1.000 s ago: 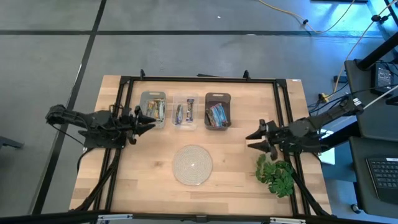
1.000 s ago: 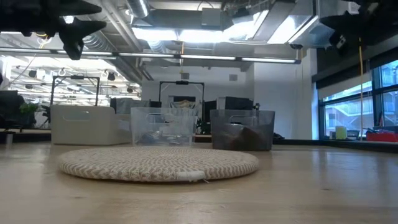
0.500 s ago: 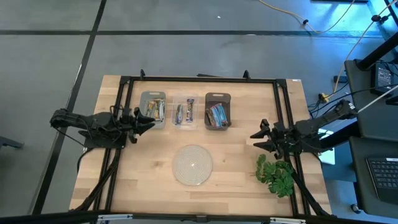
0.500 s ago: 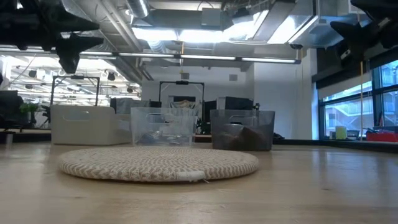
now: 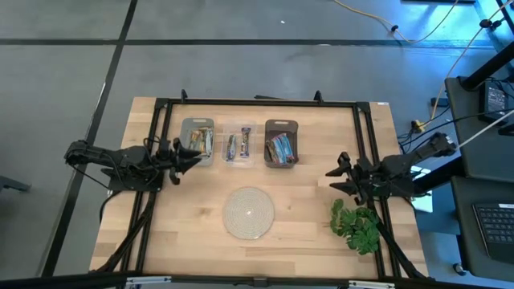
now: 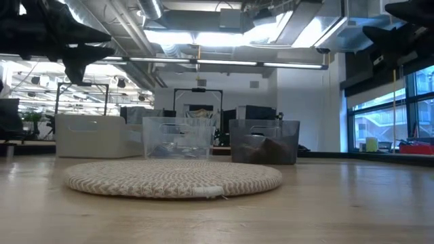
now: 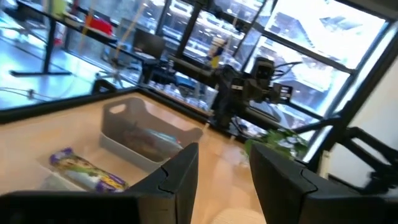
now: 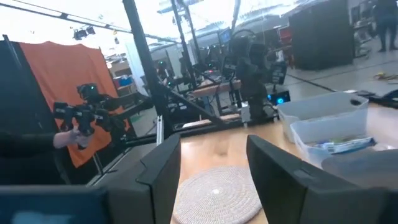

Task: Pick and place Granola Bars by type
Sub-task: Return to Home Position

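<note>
The granola bars lie sorted in three small bins in a row at the table's far middle. Gold-tan bars [image 5: 201,142] are in the left bin, a few bars [image 5: 238,145] in the clear middle bin, and blue and red bars [image 5: 279,148] in the dark right bin. My left gripper [image 5: 193,158] hovers open and empty just left of the left bin; its wrist view [image 7: 225,152] shows a wrapped bar [image 7: 87,172] in a bin. My right gripper [image 5: 333,178] hangs open and empty above the table's right side, near the plant [image 5: 356,226]; it also shows in its wrist view [image 8: 212,146].
A round pale woven mat [image 5: 248,213] lies flat at the table's middle, nearer than the bins. A leafy green plant sits by the near right. A black frame [image 5: 257,103] runs around the table top. Bare wood lies between mat and bins.
My right gripper has drawn back a little toward the table's right edge, staying open. My left gripper has sunk slightly beside the left bin. The bars and bins have kept still.
</note>
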